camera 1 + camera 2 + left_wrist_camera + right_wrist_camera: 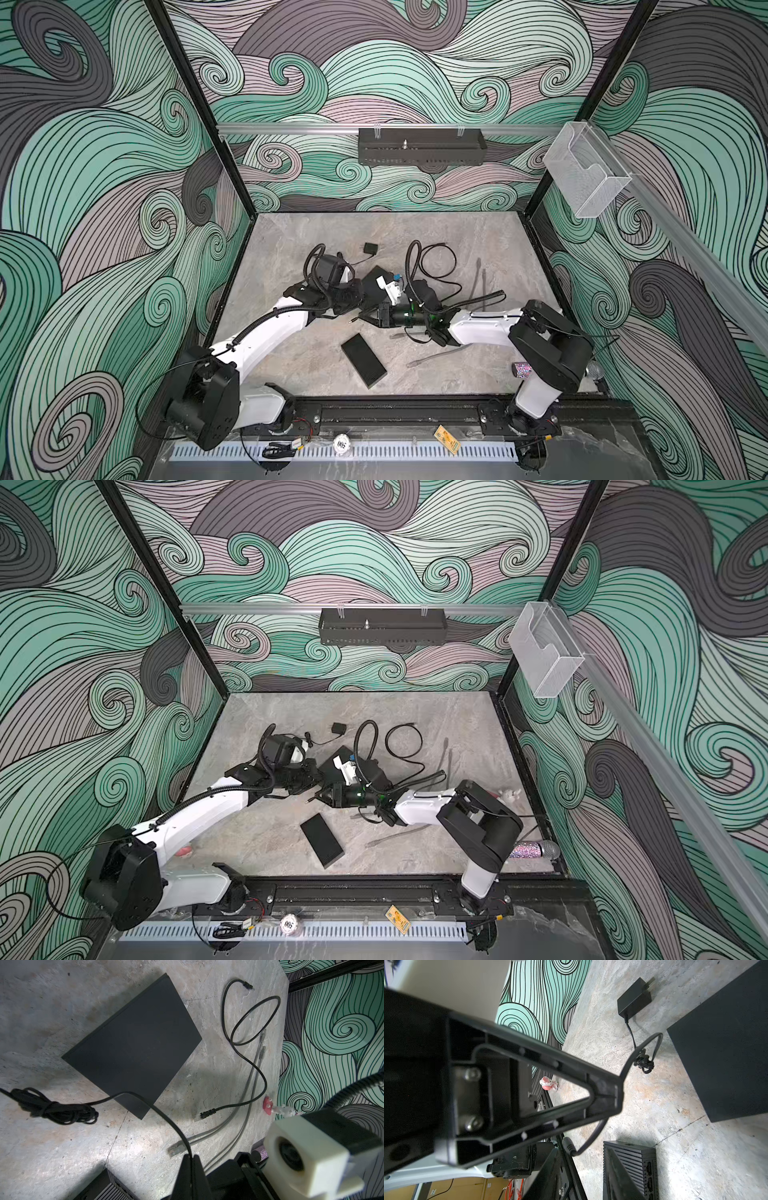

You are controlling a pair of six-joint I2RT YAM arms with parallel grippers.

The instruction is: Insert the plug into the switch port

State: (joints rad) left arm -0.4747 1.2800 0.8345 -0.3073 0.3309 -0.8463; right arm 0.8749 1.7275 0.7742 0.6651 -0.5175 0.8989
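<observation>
My left claw [192, 1159] is pinched shut on the thin black cord [145, 1103], and the plug [566, 1144] dangles from it just past the tips. My right claw [369, 319] stands with jaws parted around that cord, gripping nothing; the ribbed switch [631, 1167] lies on the counter [457, 249] just beside, apart from the plug.

Marbled tabletop [478, 232], ribbed switch [363, 360], flat black box [133, 1043], power adapter [634, 998], looped black cable [207, 1113], grey cables [175, 1148]

The left gripper [616, 1096] pinches a black cable [593, 1132], its plug [568, 1146] dangling near the switch [633, 1159].
</observation>
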